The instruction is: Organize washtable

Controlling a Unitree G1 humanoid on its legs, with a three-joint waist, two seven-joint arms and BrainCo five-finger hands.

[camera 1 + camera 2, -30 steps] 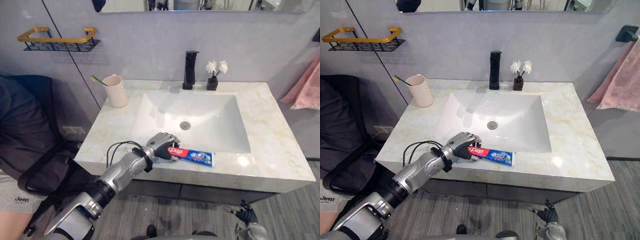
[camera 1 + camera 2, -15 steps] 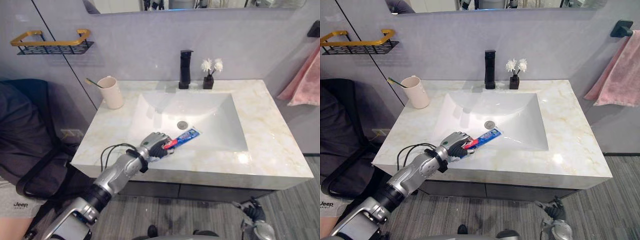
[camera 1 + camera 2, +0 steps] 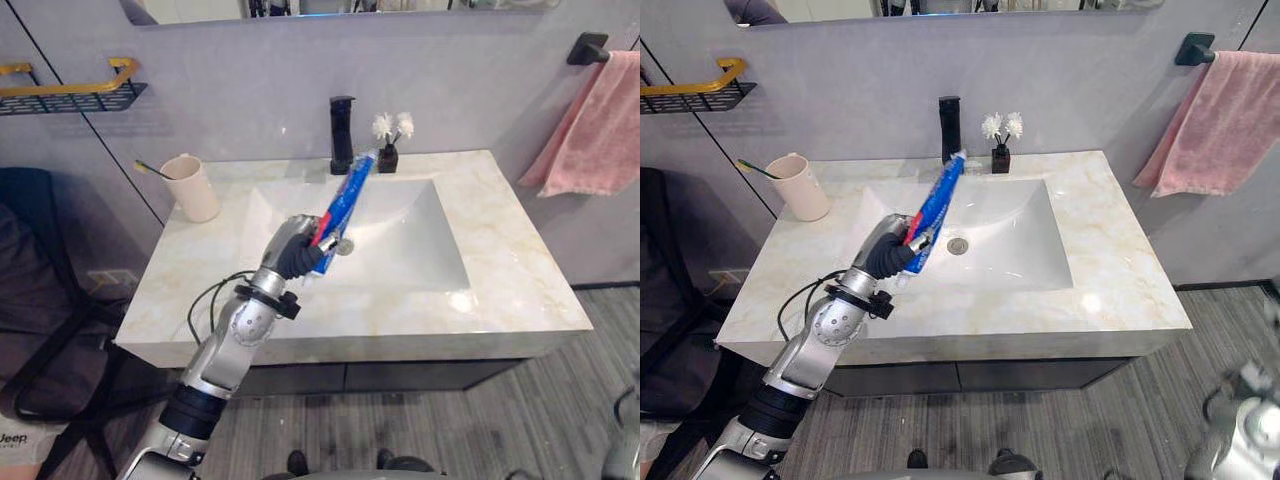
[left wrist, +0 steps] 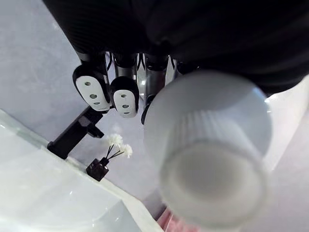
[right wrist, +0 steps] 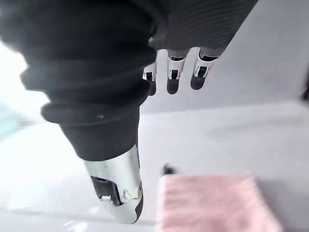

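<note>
Left hand (image 3: 292, 252) fingers are curled round the cap end of the toothpaste tube (image 3: 345, 195), which is held clear above the counter (image 3: 500, 270) towards its front left, tilted with its crimped end up towards the faucet (image 3: 342, 135). The tube is judged light, soft and slick, so it is best gripped at the stiffer shoulder by the cap. A cup (image 3: 190, 188) is seen at the back left corner. The right hand (image 5: 174, 79) is held with relaxed fingers, nothing in it.
</note>
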